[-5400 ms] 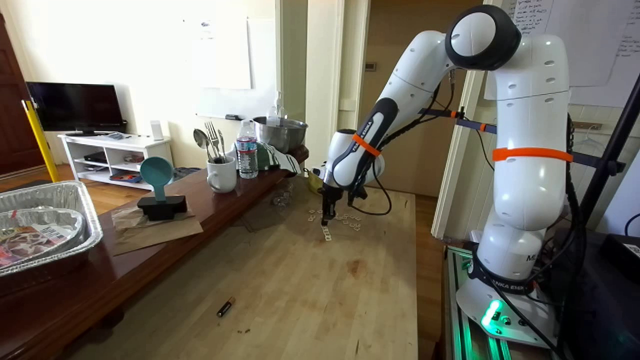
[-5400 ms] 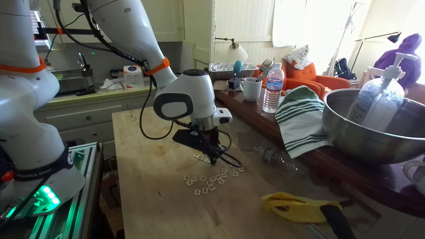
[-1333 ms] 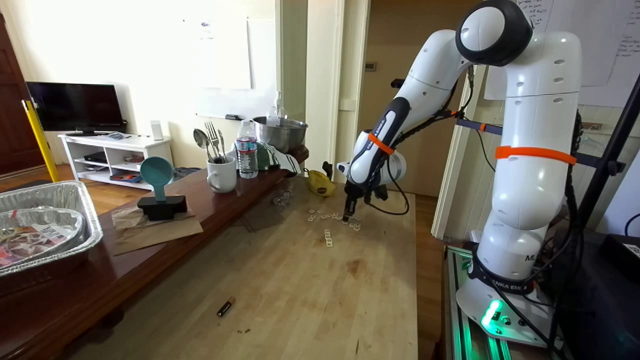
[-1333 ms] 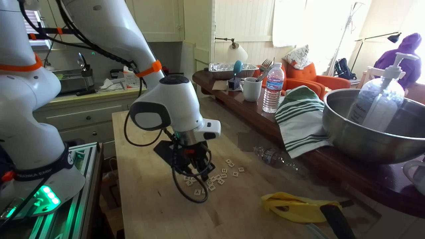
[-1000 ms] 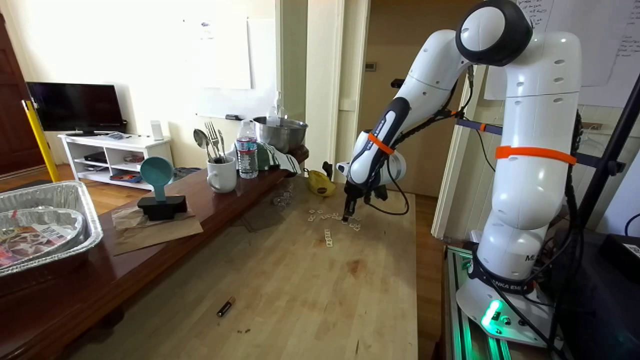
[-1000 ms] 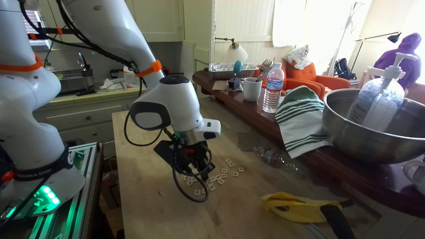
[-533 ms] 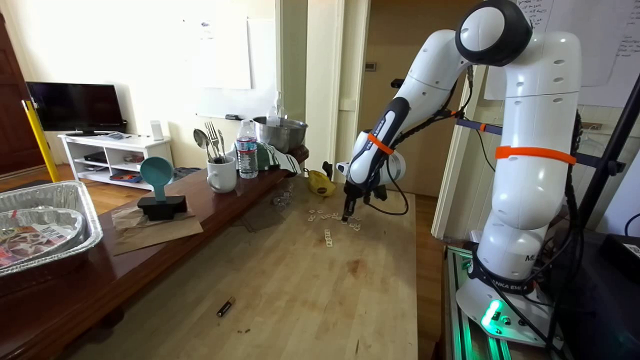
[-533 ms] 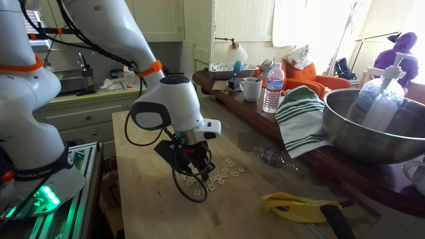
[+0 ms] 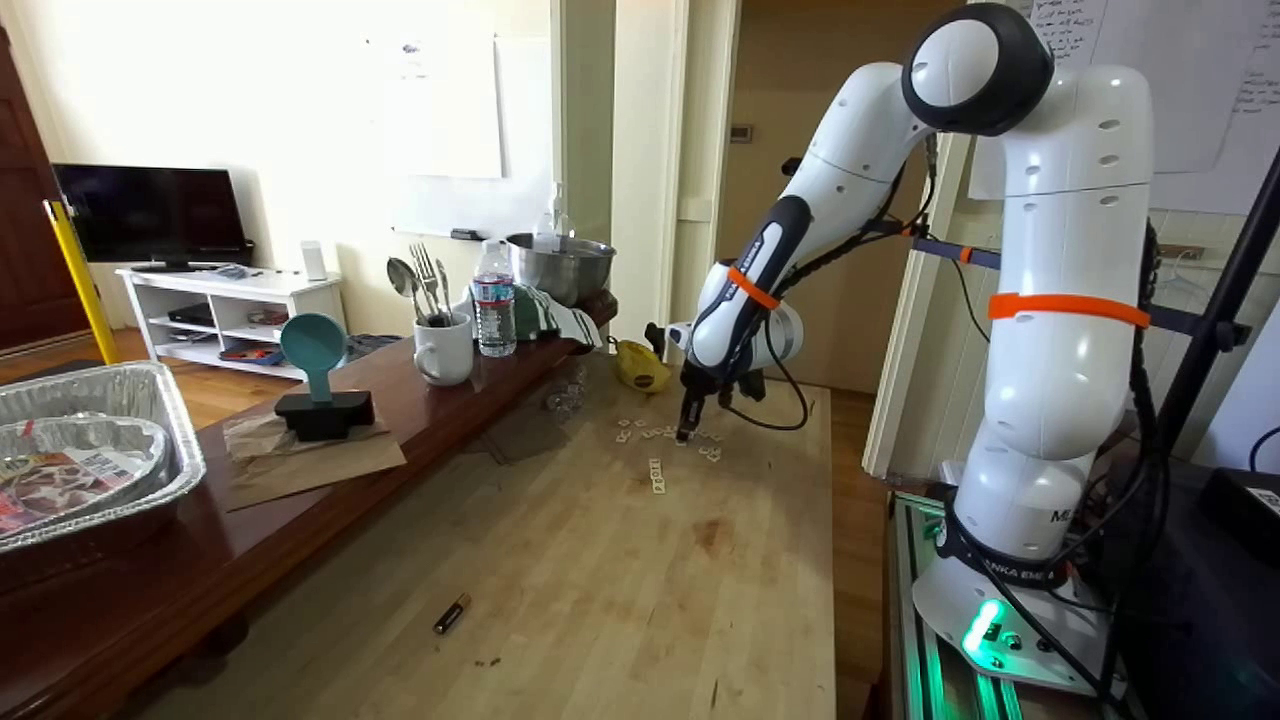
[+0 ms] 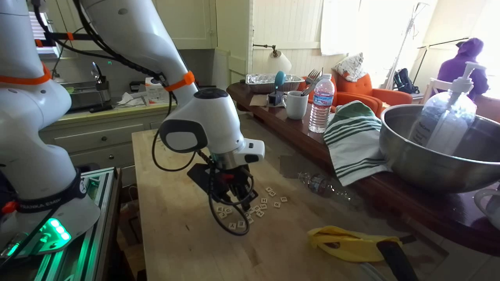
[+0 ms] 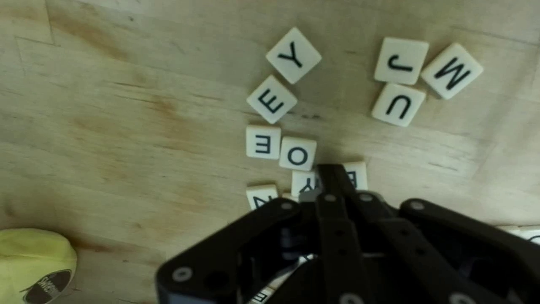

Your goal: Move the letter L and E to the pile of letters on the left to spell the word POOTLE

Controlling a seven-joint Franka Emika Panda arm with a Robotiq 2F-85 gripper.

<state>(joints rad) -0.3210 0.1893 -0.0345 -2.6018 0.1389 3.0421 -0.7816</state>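
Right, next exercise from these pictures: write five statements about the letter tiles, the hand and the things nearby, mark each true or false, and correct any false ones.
1. In the wrist view, the J tile, U tile and M tile lie grouped close together. True.
2. The hand is on the tile row. False: the hand is at the loose tiles, apart from the tile row.
3. A battery lies on the table. True.
4. The mug of cutlery lies on its side. False: the mug stands upright.
5. The pump bottle is inside the metal bowl. True.
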